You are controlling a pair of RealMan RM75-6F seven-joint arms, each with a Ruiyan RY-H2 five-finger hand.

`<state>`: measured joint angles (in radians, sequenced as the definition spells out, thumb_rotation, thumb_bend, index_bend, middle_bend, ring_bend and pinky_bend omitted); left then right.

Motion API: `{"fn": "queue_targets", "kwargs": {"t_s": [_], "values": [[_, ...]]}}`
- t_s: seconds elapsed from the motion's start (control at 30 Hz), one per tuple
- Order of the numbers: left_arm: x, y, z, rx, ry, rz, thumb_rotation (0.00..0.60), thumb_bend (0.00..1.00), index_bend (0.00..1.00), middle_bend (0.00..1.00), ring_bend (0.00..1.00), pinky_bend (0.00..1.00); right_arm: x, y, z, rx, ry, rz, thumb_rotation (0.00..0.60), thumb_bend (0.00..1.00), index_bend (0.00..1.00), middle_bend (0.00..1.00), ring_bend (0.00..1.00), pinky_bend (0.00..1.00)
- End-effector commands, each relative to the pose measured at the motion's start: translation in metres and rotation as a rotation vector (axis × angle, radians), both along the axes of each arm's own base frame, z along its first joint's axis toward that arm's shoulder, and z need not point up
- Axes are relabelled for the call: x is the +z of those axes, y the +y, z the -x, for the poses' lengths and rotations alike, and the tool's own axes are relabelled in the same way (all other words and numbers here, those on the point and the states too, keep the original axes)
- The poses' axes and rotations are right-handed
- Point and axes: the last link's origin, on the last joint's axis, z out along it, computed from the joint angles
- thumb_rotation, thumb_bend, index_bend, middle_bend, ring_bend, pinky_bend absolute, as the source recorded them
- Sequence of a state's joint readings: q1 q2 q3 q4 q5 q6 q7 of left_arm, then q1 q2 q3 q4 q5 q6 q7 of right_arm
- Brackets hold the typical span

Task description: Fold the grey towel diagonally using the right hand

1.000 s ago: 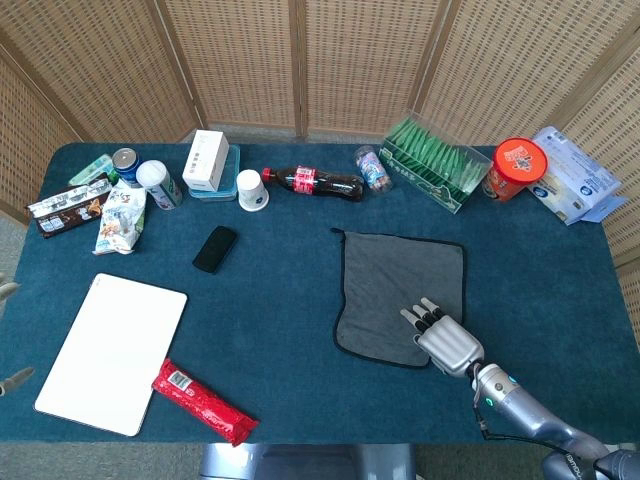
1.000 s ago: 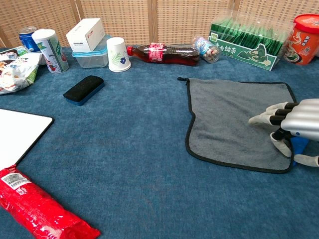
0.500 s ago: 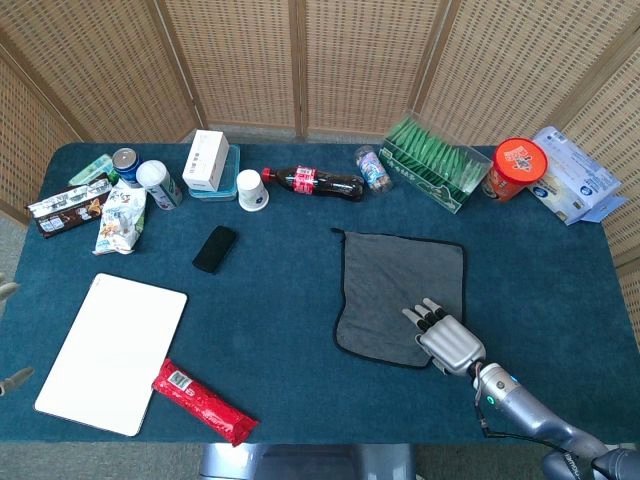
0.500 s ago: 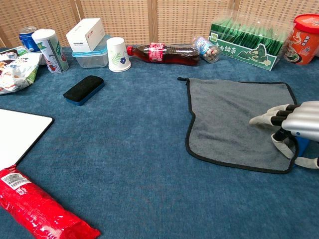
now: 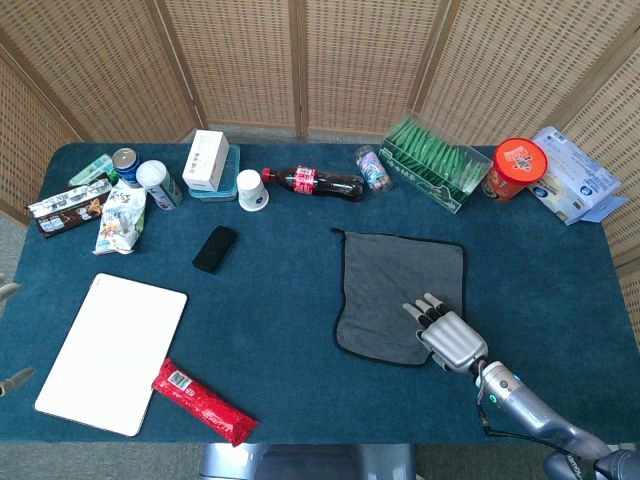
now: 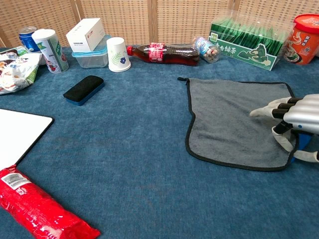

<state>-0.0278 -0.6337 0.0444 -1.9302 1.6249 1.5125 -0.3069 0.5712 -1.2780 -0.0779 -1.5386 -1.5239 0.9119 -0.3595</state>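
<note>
The grey towel (image 5: 400, 290) (image 6: 234, 119) with a black hem lies flat and unfolded on the blue table, right of centre. My right hand (image 5: 448, 338) (image 6: 294, 119) is at its near right corner. The fingers (image 6: 264, 110) stretch out just above the cloth, pointing left. The thumb (image 6: 280, 138) hangs lower and touches the towel beside the hem, which curls up slightly there. The towel's near right edge is pinched between thumb and finger. Of my left hand (image 5: 10, 378), only two pale tips show at the left edge of the head view, held apart off the table.
Behind the towel stand a green tea box (image 5: 435, 165), a cola bottle (image 5: 315, 183), a small jar (image 5: 375, 168) and a red tub (image 5: 517, 165). Farther left are a paper cup (image 5: 252, 189), a black eraser (image 5: 215, 248), a white board (image 5: 112, 350) and a red packet (image 5: 203, 402).
My right hand has edged a little toward the towel's far side. The near right corner of the towel has drawn in slightly with it. Nothing else moved.
</note>
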Motion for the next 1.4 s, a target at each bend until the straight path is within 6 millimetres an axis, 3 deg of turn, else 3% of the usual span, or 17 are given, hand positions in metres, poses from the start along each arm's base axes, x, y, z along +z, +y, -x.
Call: {"fn": "queue_targets", "kwargs": {"t_s": [0.03,0.2,0.6,1.4], "values": [[0.000,0.000,0.000,0.001,-0.001,0.001,0.600,0.11,0.11,0.00,0.00,0.00,0.002,-0.001,-0.001,0.003,-0.005,0.010,0.600,0.42,0.88,0.00,0.00,0.10],[0.000,0.000,0.000,0.000,-0.001,0.001,0.600,0.11,0.11,0.00,0.00,0.00,0.006,-0.003,-0.004,0.006,-0.013,0.025,0.600,0.42,0.88,0.00,0.00,0.10],[0.000,0.000,0.000,-0.001,0.000,0.003,0.600,0.11,0.11,0.00,0.00,0.00,0.007,-0.017,-0.032,0.036,-0.057,0.054,0.600,0.43,0.89,0.00,0.00,0.10],[0.002,0.003,0.003,0.012,-0.012,0.005,0.600,0.11,0.11,0.00,0.00,0.00,-0.010,-0.072,-0.098,-0.033,-0.148,0.128,0.600,0.44,0.89,0.00,0.00,0.10]]}}
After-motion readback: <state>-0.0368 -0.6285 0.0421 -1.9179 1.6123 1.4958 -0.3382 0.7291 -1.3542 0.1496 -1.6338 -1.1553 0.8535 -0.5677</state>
